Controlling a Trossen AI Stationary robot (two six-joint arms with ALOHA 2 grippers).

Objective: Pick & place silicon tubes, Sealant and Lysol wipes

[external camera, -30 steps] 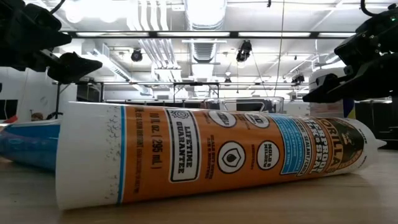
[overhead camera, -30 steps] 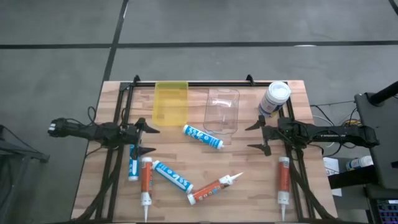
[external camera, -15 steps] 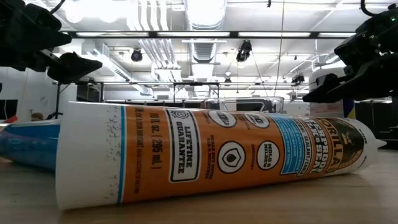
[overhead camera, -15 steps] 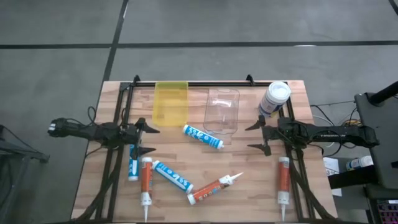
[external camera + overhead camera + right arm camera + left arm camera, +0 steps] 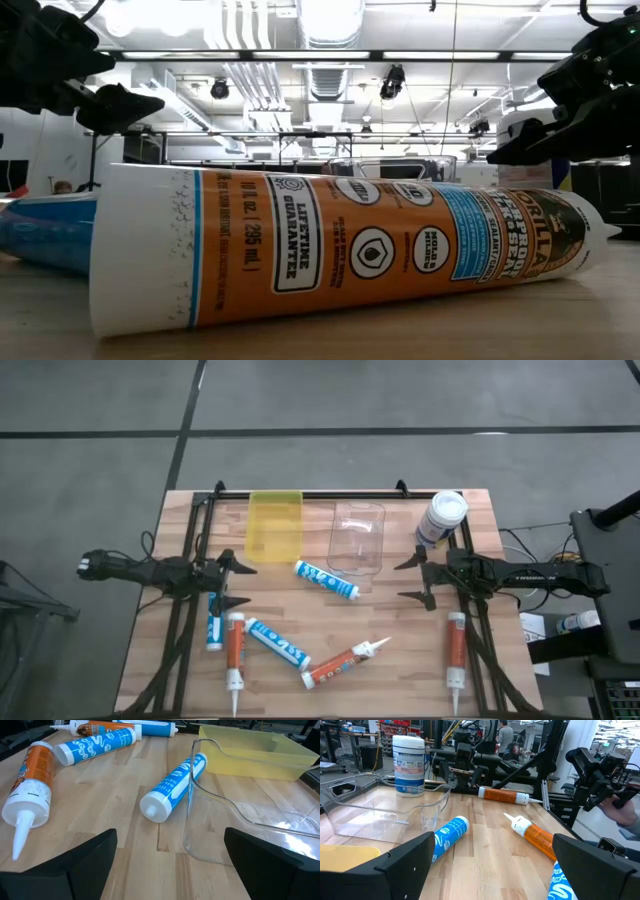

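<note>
Orange sealant tube (image 5: 344, 663) nearest at six o'clock, left gripper (image 5: 236, 580) at nine, jaws wide, empty, right gripper (image 5: 414, 579) at three, jaws wide, empty, Lysol wipes (image 5: 441, 519) upright at one o'clock, beside clear bin (image 5: 357, 538)

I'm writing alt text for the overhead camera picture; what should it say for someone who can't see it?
Two open robot tools, left tool and right tool, wait at opposite sides of a wooden table. Between them lie blue tubes and orange tubes, behind them a yellow bin, a clear bin and the Lysol wipes.
</note>
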